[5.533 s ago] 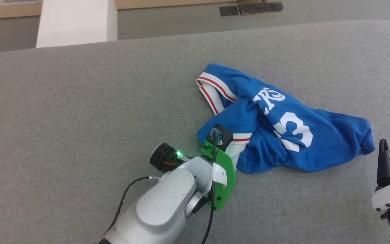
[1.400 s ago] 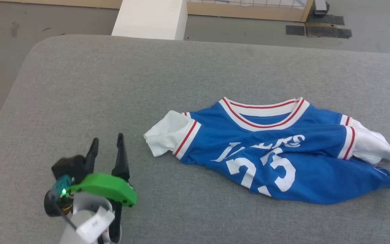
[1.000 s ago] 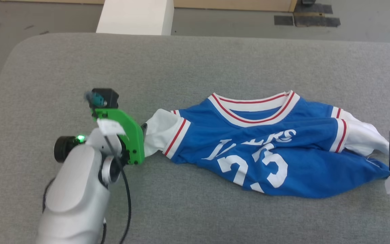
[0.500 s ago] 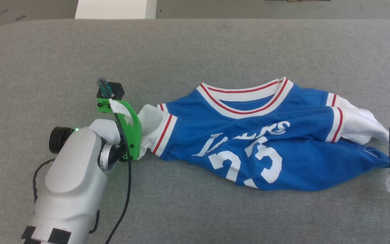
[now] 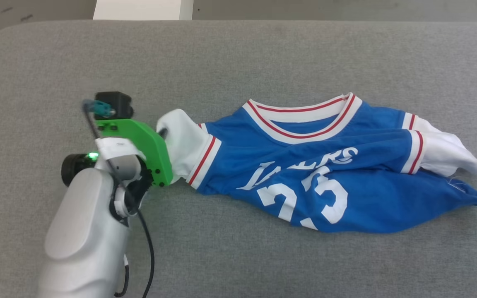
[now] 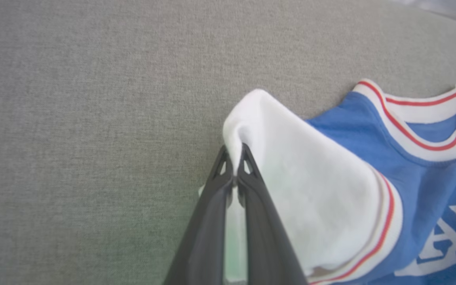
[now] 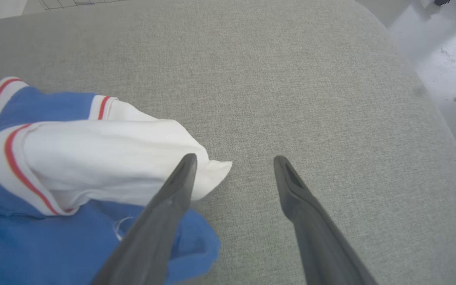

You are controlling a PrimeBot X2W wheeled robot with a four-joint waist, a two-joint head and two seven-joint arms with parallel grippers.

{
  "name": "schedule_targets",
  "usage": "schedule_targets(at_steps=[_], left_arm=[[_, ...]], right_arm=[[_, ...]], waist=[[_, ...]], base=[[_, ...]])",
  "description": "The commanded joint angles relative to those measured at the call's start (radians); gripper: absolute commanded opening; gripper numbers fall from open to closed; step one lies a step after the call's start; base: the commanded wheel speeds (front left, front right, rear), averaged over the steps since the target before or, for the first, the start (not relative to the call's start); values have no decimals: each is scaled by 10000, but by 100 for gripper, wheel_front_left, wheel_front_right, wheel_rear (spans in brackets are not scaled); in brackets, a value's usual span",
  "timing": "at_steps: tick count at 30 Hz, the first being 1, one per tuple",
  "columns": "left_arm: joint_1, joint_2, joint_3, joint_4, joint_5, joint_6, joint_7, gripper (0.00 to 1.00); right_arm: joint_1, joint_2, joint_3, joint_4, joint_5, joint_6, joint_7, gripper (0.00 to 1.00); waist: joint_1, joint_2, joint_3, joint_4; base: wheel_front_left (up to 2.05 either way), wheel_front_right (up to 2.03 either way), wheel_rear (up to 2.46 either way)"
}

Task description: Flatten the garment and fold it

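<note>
– Grey fabric table [image 5: 263, 54] with rounded corners, pale floor [image 5: 346, 8] and a white block [image 5: 143, 9] past its far edge. Where's the garment?
– Blue jersey [image 5: 313, 174], lying across the table from the middle to the right. Striped collar [image 5: 304, 124] on the far side, white lettering and number facing up. Not flat: body creased, lower half bunched toward the right end.
– What about the left gripper [image 6: 236, 164]?
– Clamped tight on the tip of the white sleeve [image 6: 303, 198] at the robot's left, fabric pinched between both fingers. The sleeve humps up at the pinch. Green bracket [image 5: 143, 145] on that wrist, black cable [image 5: 147, 248] hanging below it.
– And the right gripper [image 7: 234, 162]?
– Fingers spread wide, nothing between them. In the wrist view one finger overlaps the blue hem corner [image 7: 196, 245], just beside the other white sleeve [image 7: 113, 166]. Touching or above it, can't tell. The second finger is over bare table.
</note>
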State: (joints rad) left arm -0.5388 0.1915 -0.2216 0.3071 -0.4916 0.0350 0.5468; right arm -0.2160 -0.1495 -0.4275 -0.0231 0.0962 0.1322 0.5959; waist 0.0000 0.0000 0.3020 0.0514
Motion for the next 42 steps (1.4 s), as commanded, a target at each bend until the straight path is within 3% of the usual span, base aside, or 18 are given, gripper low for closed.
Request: schedule_targets(at_steps=[1,11,21,22,23,28,34,42], left_arm=[[298,9,152,-417,-157,121,-164,0],[1576,-79,51,-2657,-203,560,-87,0],[1929,-214,-228,-2898,-217,615,-84,0],[1931,-214,-230,-2888,-221,615,-100,0],[1930,-211,-235,-2865,-228,608,-118,0],[1877,-223,-208,-2694,-295,521,-338,0],[1464,-362,88,-2470,-618,293,-947,0],[-114,-433,538,-2098,-1111,-113,-1380,0]], right_arm=[[-331,-282,126,80,-132,-15,530,100],[-1011,-2059,1710,766,-128,-15,3475,100],[-401,-2397,3233,1258,551,-15,4670,100],[-382,-2455,3311,1259,628,-15,4785,78],[-394,-2488,3336,1230,754,-15,4826,0],[-667,-2735,3314,1007,1129,-15,4390,0],[-1525,-2625,2816,726,1258,-15,2890,0],[-3306,-2656,2897,461,2224,-15,1788,0]], waist=[[0,0,80,66],[0,0,667,490],[0,0,982,693],[0,0,980,686],[0,0,969,676],[0,0,764,564],[0,0,127,395],[0,0,-1281,112]], base=[[0,0,0],[0,0,0],[0,0,0],[0,0,0],[0,0,0],[0,0,0],[0,0,0],[0,0,0]])
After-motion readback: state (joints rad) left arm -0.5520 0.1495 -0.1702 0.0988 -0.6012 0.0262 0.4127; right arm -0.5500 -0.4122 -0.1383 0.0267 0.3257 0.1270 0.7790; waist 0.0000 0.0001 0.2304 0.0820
